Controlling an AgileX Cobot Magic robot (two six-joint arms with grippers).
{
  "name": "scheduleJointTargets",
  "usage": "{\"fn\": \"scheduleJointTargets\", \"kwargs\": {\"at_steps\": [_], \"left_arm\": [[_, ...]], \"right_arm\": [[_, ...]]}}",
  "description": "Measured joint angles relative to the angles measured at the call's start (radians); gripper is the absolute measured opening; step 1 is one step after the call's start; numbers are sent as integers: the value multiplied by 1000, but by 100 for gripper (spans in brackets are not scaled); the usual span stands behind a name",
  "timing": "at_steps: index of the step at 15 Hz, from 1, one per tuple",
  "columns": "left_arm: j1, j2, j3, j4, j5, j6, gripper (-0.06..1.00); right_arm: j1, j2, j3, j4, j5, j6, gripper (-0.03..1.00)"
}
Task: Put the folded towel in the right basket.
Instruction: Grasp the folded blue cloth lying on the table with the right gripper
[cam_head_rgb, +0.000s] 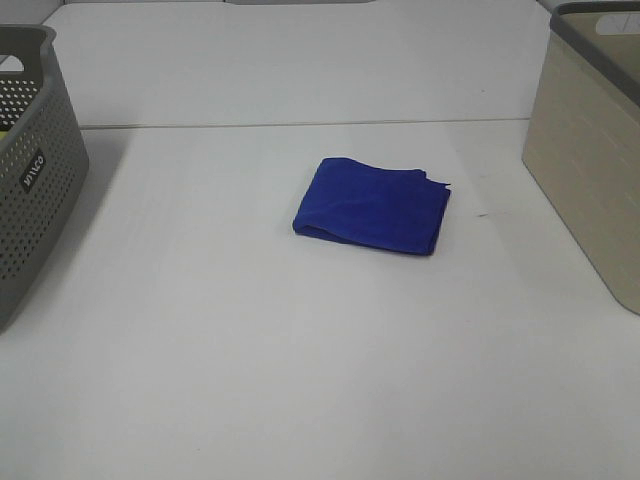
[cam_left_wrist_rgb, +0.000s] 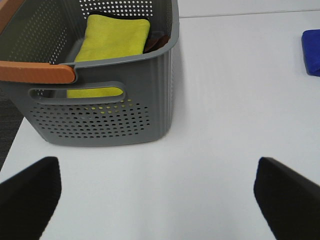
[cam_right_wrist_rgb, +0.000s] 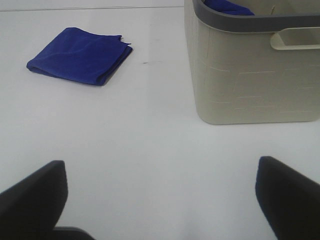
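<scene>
A folded blue towel (cam_head_rgb: 372, 206) lies flat on the white table, near the middle. It also shows in the right wrist view (cam_right_wrist_rgb: 80, 55) and at the edge of the left wrist view (cam_left_wrist_rgb: 312, 51). The right basket (cam_head_rgb: 590, 140) is beige with a grey rim and stands at the right edge; the right wrist view (cam_right_wrist_rgb: 250, 65) shows blue cloth inside it. My left gripper (cam_left_wrist_rgb: 157, 200) is open and empty, in front of the grey basket. My right gripper (cam_right_wrist_rgb: 160, 200) is open and empty, short of the towel and the beige basket. Neither arm shows in the high view.
A grey perforated basket (cam_head_rgb: 30, 170) stands at the left edge; the left wrist view shows its wall (cam_left_wrist_rgb: 110, 115), an orange handle (cam_left_wrist_rgb: 37, 72) and a folded yellow towel (cam_left_wrist_rgb: 112, 42) inside. A seam (cam_head_rgb: 300, 124) crosses the table behind the towel.
</scene>
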Motion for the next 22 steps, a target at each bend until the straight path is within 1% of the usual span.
{"fn": "scheduleJointTargets", "kwargs": {"at_steps": [7, 22], "left_arm": [[0, 0, 0, 0, 0, 0, 97], [0, 0, 0, 0, 0, 0, 97]], "right_arm": [[0, 0, 0, -1, 0, 3, 99], [0, 0, 0, -1, 0, 3, 99]]}}
